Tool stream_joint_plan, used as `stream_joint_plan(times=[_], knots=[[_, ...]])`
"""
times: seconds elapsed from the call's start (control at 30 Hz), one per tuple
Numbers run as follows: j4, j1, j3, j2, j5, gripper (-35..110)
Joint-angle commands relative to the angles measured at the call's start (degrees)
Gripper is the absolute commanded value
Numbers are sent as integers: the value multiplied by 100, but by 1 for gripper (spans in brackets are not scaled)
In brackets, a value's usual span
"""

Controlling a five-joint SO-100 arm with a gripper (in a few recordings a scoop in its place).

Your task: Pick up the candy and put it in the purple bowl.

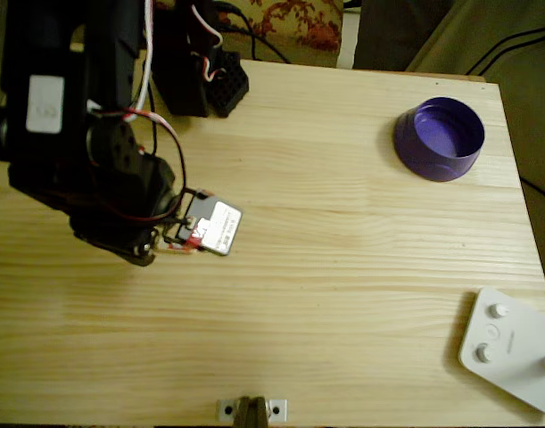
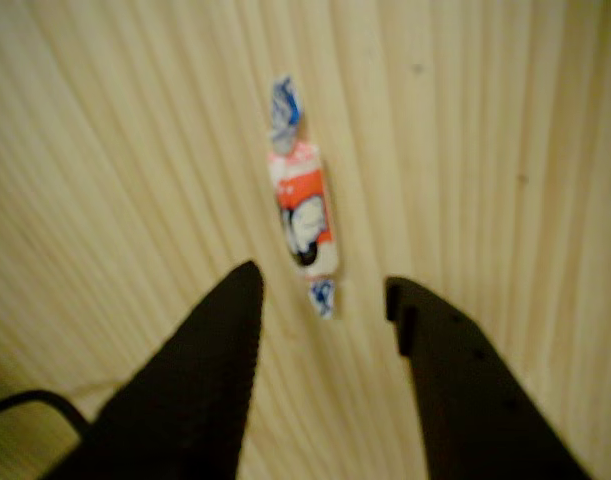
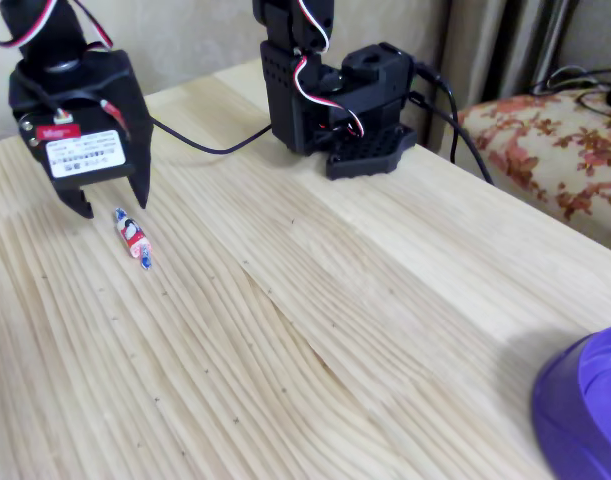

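Now I am hovering the gripper (image 2: 320,295), jaws part open, just over the candy (image 2: 303,212) at centre frame, touching nothing.

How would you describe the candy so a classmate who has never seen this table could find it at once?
Start at the wooden table and find the black arm's gripper hanging open near its back-left part in the fixed view. On the wood just below its fingers lies the candy, untouched. It is tiny, white and orange-red with bluish twisted ends, unlike the big purple bowl.
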Motion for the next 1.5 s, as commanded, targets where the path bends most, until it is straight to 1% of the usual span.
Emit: stream_joint_plan(times=[0.0,0.13,0.37,0.67,1.47], knots=[[-70,-123,-26,220,-26,26],[-369,-211,299,352,9,26],[-457,-369,501,387,193,26],[-870,-404,694,255,229,26],[-1028,-325,765,35,272,22]])
